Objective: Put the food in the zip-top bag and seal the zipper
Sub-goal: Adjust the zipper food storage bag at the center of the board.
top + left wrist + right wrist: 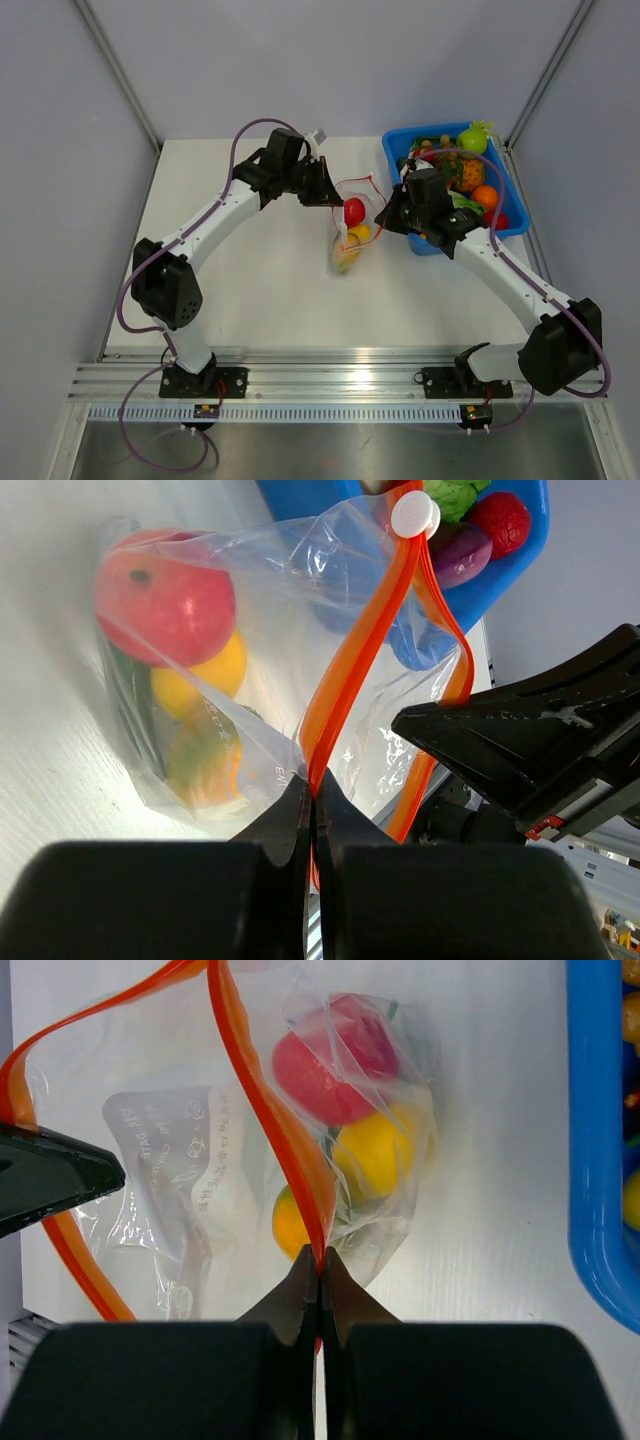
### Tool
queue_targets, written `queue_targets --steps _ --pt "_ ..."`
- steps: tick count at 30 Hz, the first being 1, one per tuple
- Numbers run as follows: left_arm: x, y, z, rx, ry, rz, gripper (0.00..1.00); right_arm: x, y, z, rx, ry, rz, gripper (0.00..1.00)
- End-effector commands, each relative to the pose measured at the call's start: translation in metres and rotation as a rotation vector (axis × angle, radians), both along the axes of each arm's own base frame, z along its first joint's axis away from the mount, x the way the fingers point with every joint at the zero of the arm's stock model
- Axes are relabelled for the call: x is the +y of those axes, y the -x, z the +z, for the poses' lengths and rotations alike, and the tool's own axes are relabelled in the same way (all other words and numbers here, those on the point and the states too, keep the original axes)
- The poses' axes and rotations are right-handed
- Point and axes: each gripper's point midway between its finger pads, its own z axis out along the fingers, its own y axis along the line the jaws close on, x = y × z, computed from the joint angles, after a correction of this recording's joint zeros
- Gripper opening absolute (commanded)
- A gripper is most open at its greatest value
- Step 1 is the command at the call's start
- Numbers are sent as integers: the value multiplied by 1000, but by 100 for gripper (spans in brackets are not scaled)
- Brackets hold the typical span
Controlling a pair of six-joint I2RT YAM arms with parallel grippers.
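Note:
The clear zip-top bag (352, 232) hangs between both grippers above the table, holding a red fruit (354, 211), a yellow one (359, 233) and an orange one (346, 260). My left gripper (333, 192) is shut on the red-orange zipper (352, 650) at one side of the mouth. My right gripper (385, 215) is shut on the zipper (265, 1110) at the other side. The mouth gapes open between them. A white slider (414, 515) sits at the far end of the strip. The food shows through the bag in the left wrist view (165, 600) and the right wrist view (335, 1065).
A blue bin (505, 215) with several more toy fruits and vegetables stands at the right back, close behind my right gripper. Grey walls enclose the white table (250, 280) on three sides. A metal rail runs along the near edge.

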Motion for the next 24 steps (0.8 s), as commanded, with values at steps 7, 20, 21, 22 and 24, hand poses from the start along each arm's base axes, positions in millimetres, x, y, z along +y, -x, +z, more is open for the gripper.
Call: queue_targets --steps 7,20,21,22,24 --pt "6 0 72 -170 56 3 0 -4 -11 36 -110 35 -9 0" --pt "-2 -7 15 -60 10 -8 0 -24 -30 53 -183 141 -79 67" --pt "-3 -7 16 -64 12 -8 0 -35 -33 58 -191 168 -112 67" --pt "-3 -8 19 -69 18 -8 0 -42 -37 70 -216 177 -125 68" --pt "-5 -9 20 -65 23 -10 0 -56 -44 80 -234 178 -155 67"
